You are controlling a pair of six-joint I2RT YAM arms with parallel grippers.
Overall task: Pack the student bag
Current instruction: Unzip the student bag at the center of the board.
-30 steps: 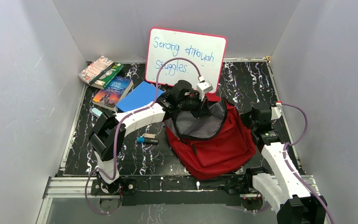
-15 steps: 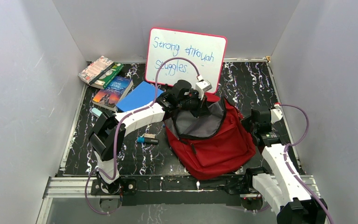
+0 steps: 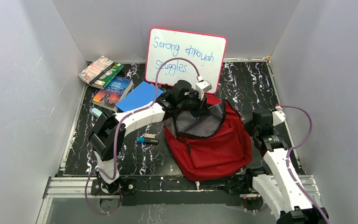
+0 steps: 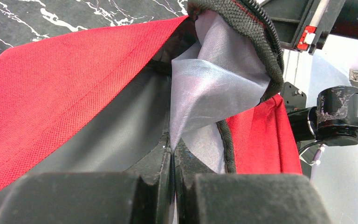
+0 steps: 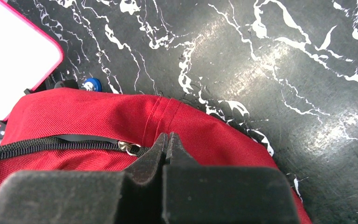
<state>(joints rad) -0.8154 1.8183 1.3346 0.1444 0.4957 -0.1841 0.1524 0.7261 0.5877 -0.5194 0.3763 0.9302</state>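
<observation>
Nearest us, on the black marbled tabletop (image 3: 135, 158), the right hand (image 5: 167, 138) sat at the right flank of the student bag (image 3: 214, 149), its fingers together and their tips pressed against the red fabric just beside the metal zip slider (image 5: 130, 148). We could not tell whether a fold of cloth was caught between them. We judged that this hand was there to steady the bag from the side. The bag itself lay flat in the middle of the tabletop, between the two arms, front pocket up and mouth turned toward the far wall. At that mouth the left hand (image 4: 173, 151) was clamped shut on the grey lining (image 4: 214, 79) just inside the rim, lifting it so the top flap stood up and the main compartment gaped. We took that hold as the reason the opening kept its shape, soft cloth otherwise slumping closed. Nothing showed inside yet, so we judged that packing had not begun. Left of the bag lay a marker (image 3: 148, 139), apart from it. Farther back, a blue notebook (image 3: 140, 95) rested beside overlapping paperbacks (image 3: 113, 91), all likely waiting to go in. A whiteboard (image 3: 186, 56) leaned against the far wall.
</observation>
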